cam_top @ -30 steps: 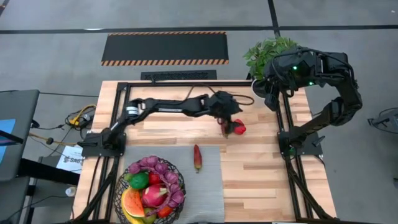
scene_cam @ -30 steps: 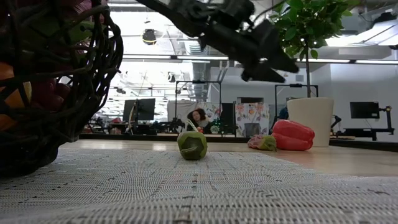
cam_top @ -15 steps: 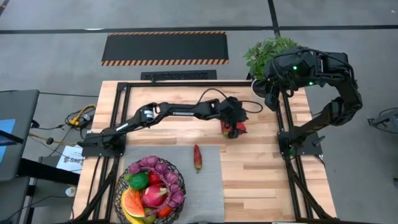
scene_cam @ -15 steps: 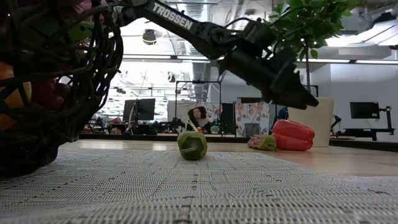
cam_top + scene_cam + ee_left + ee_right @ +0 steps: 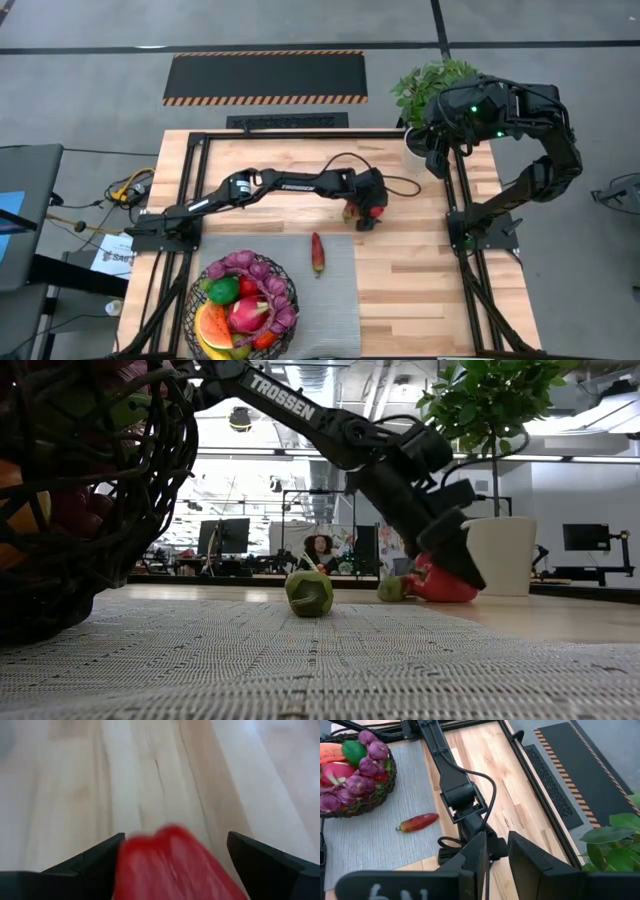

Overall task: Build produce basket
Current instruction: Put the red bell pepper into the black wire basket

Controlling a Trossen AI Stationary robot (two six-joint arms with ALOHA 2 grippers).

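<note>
Wooden tabletop (image 5: 420,270) with a grey woven mat (image 5: 335,300) over its lower middle; office room visible beyond in the low view. Change noted: the left gripper (image 5: 364,212), which hung above the red pepper (image 5: 440,586) a second ago, has dropped onto it at centre frame of the high view. The left wrist view shows the dark fingers (image 5: 95,865) spread, one on either side of the pepper and not yet pinched in, so the claw reads as released around it. Judgement: the reach is done, and closing and lifting come next. The wire basket (image 5: 190,300) sits at lower left of the high view, already holding small purple onions, a watermelon slice, a dragonfruit and green pieces. A red chili (image 5: 318,252) lies on the mat between pepper and basket, and looks like one of the remaining loose pieces. The right gripper (image 5: 495,855) waits at upper right, near the potted plant (image 5: 430,85), fingers parted and holding nothing. Room: the table's black frame rail (image 5: 460,190) runs to the right of the pepper; open wood and mat lead down-left toward the basket, with the chili and a red-and-green piece near that path.
</note>
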